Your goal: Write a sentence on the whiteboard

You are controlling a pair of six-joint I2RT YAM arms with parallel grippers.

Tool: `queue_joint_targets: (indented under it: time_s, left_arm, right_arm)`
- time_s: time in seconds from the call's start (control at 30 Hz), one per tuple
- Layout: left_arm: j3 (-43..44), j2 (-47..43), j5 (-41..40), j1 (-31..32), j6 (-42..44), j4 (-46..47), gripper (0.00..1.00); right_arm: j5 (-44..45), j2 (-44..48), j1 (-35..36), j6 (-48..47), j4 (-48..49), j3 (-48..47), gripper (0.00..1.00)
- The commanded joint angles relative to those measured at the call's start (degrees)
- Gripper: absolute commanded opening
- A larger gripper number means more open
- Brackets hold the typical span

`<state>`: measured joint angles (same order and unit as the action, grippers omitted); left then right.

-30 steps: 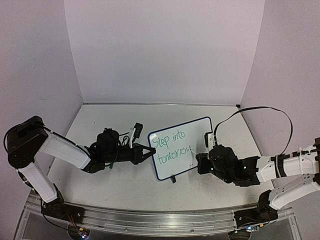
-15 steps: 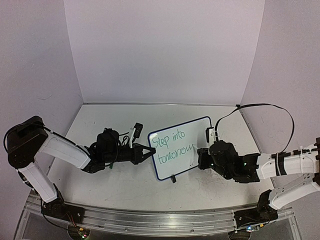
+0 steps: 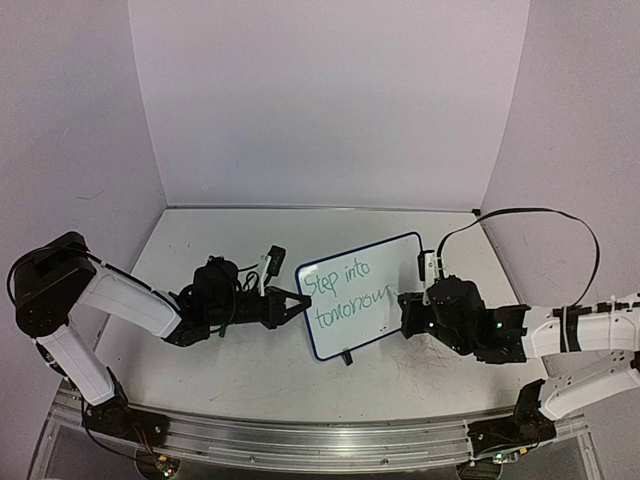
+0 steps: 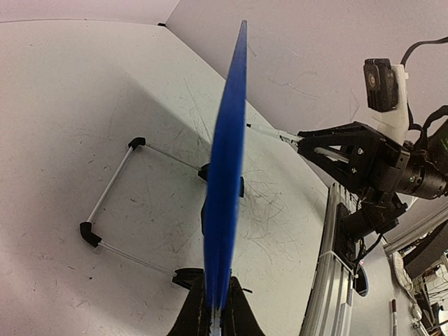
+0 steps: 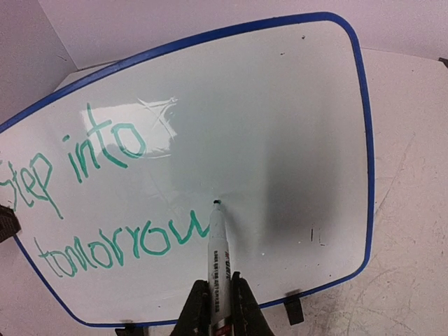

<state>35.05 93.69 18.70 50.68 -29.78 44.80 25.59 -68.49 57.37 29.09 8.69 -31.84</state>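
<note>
Whiteboard (image 3: 385, 265) stands propped on its feet on the desk (image 3: 230, 360), between the two arms. Left jaws pinch its left rim. Right jaws are pressed onto a marker (image 5: 219, 266), its tip at the board face just past the sentence (image 5: 101, 150), which reads "Step into tomorrow" in green.

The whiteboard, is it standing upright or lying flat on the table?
Standing, near upright. The left wrist view shows the whiteboard edge-on, on its black feet, its edge clamped by the left gripper.
</note>
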Motion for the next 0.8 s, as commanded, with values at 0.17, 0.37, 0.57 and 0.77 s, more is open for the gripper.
queue_joint_targets:
  time_s: [0.17, 0.37, 0.57, 0.77]
  left_arm:
    - [-0.8, -1.5, -0.7, -0.2, 0.9, -2.9, 0.0]
    - [-0.6, -1.3, -0.4, -0.2, 0.8, -2.9, 0.0]
    - [-0.7, -1.1, -0.4, -0.2, 0.9, -2.9, 0.0]
    - [-0.9, -1.2, -0.3, -0.2, 0.8, -2.9, 0.0]
  right_arm:
    - [0.0, 1.5, -1.6, 1.3, -1.5, 1.5, 0.0]
    - [-0.1, 0.7, -2.7, -0.6, 0.3, 0.8, 0.0]
    - [-0.4, -0.1, -3.0, -1.9, 1.4, -0.3, 0.0]
    - [-0.9, -0.9, -3.0, -2.8, 2.2, -0.9, 0.0]
